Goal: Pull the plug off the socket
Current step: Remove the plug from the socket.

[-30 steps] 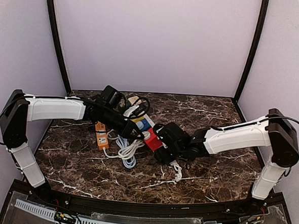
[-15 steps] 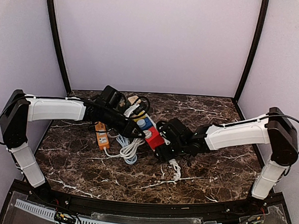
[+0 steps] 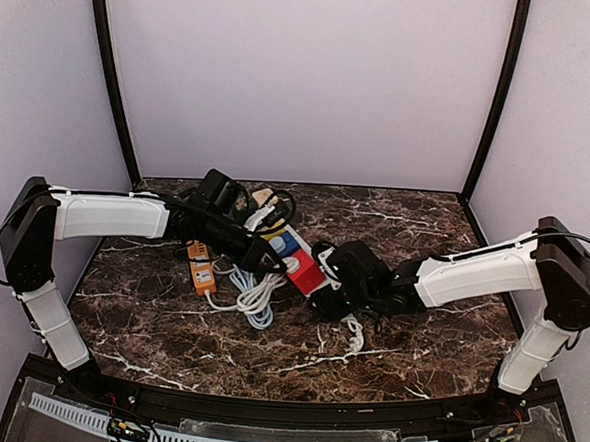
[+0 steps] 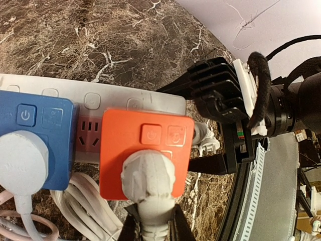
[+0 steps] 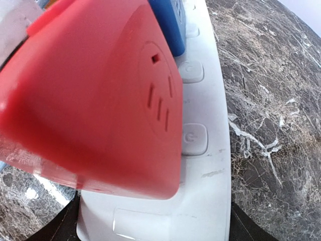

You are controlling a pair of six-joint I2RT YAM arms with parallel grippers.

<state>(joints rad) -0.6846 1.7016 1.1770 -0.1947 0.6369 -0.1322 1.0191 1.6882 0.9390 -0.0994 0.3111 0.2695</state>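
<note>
Left jaws grip the white plug point(image 4: 148, 176); right jaws clamp the power strip point(image 5: 206, 193).

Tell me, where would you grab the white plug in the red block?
Grip the white plug by its neck, where the cord leaves, coming from the cord side: its round head lies flush on the red block, offering little else. The left gripper pinches there.

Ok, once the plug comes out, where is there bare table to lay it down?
On the table, bare marble lies far right, between the right arm and the back wall, and along the near edge in front of the coiled cable. The middle is crowded: power strip, plug, orange box, left gripper, right gripper.
</note>
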